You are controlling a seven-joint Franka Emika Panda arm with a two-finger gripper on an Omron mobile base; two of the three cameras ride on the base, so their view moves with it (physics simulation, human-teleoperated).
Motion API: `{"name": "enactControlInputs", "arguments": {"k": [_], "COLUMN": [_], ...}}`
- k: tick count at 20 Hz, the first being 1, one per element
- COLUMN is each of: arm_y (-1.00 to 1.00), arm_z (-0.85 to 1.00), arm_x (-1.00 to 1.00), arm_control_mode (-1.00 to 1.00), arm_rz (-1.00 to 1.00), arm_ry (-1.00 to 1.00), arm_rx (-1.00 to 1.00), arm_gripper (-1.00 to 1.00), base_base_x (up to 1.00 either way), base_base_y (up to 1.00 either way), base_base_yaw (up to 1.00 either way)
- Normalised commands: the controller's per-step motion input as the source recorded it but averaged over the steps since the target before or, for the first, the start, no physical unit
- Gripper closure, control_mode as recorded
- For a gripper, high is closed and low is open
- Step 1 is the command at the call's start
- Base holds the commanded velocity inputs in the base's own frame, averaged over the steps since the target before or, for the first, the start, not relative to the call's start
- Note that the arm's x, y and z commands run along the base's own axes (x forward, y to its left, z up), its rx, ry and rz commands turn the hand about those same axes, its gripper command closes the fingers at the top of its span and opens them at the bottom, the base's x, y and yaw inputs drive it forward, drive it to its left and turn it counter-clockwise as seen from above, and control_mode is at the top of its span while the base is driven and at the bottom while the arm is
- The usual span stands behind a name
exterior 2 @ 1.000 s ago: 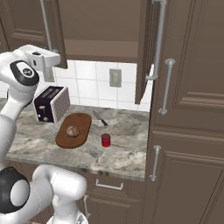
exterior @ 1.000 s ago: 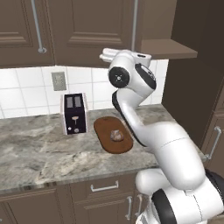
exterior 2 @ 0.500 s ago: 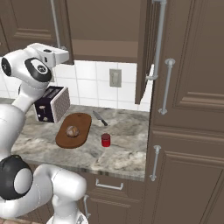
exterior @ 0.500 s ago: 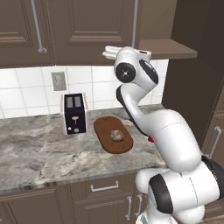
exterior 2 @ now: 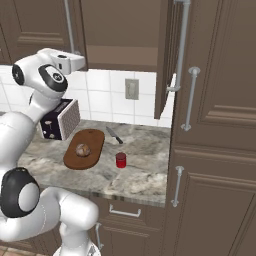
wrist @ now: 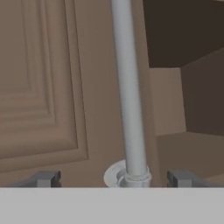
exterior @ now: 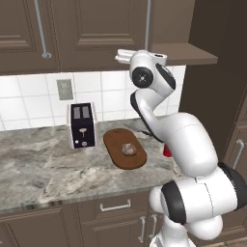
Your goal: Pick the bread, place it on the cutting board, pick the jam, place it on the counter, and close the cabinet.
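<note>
Arm swung its wrist rightward toward the cabinet [exterior 2: 125,30] since the earlier frame. Tool [wrist: 116,177] fingers apart, straddling the door's silver bar handle [wrist: 129,96], not clamped. Jam [exterior 2: 120,160] on worktop [exterior 2: 140,170], bread [exterior 2: 82,149] on cutting board [exterior 2: 85,148]; toaster [exterior: 81,124] behind.

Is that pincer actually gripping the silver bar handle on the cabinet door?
Apart. In the hand view the pincer stands open, its tips either side of the handle with a gap on both sides.
</note>
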Motion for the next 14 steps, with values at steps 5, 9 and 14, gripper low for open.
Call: {"name": "enactControlInputs", "arguments": {"k": [5,9,14], "arm_y": [0.00,0.00,0.00], "arm_z": [0.00,0.00,0.00], "arm_x": [0.20,0.21,0.22], "arm_control_mode": [-1.00,-1.00,-1.00], "arm_rz": [0.01,0.01,0.00], "arm_ry": [0.00,0.00,0.00], "arm_rx": [0.00,0.00,0.00], "arm_gripper": [-1.00,-1.00,-1.00], "base_base_x": [0.00,0.00,0.00], "base_base_y": [0.00,0.00,0.00], "base_base_yaw": [0.00,0.00,0.00]}}
